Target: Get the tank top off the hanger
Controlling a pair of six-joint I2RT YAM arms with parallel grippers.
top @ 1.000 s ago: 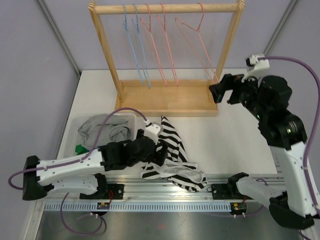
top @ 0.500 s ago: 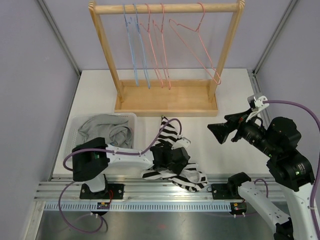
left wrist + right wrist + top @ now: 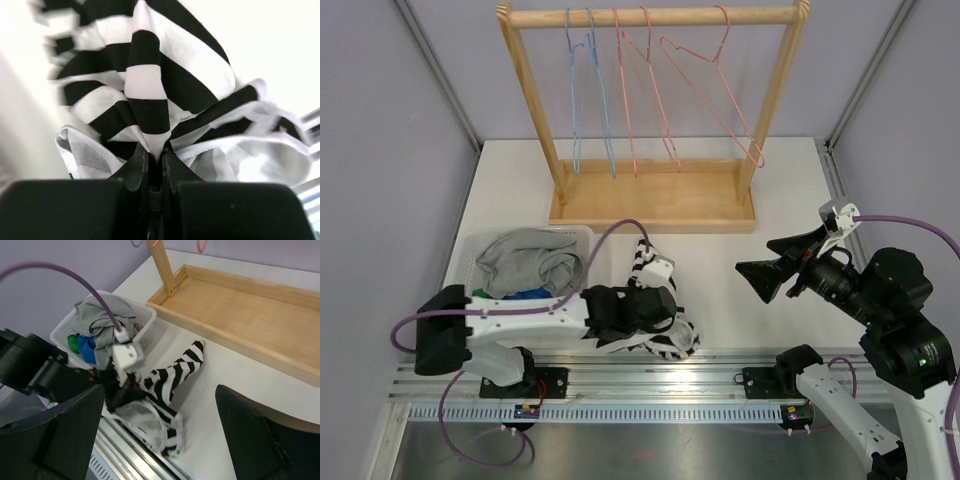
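Tank top point(image 3: 677, 341) bunched tighter, half-hidden under left arm point(image 3: 525, 314).

One wooden rack point(image 3: 655, 200) stands well beyond both grippers and carries five wire hangers: two blue hangers point(image 3: 603, 110) and three pink hangers point(image 3: 715, 105). One white basket point(image 3: 470, 262) sits beside the left gripper point(image 3: 156, 155), holding grey, green and blue cloth; the garment count is unclear. One striped tank top point(image 3: 150, 85) is in that gripper. The right gripper point(image 3: 755, 272) is empty.
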